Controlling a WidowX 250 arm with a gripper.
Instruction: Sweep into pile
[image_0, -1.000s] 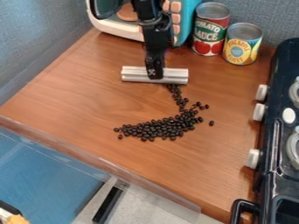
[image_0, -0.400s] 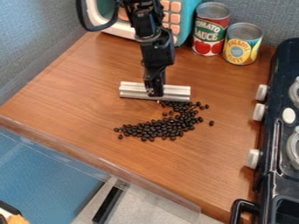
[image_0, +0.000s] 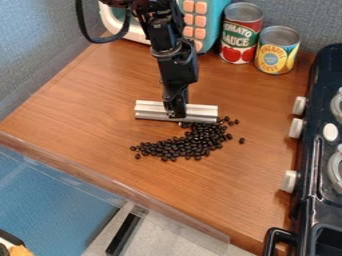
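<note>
My gripper (image_0: 176, 111) hangs over the middle of the wooden counter (image_0: 80, 105), shut on a silver metal bar (image_0: 200, 113). The bar lies crosswise, sticking out on both sides of the gripper, low at the counter surface. Right in front of its right half is a heap of black beans (image_0: 184, 145). The heap runs from the bar's right end down toward the lower left. A few single beans lie apart, at the right and at the left end.
A toy microwave (image_0: 204, 22) stands behind the arm, with a tomato sauce can (image_0: 241, 34) and a pineapple can (image_0: 276, 50) to its right. A black toy stove (image_0: 320, 150) borders the right side. A clear ledge (image_0: 120, 187) runs along the front edge.
The gripper and bar have come forward from the back of the counter toward the camera. The thin trail of beans behind the heap has been pushed into its upper part.
</note>
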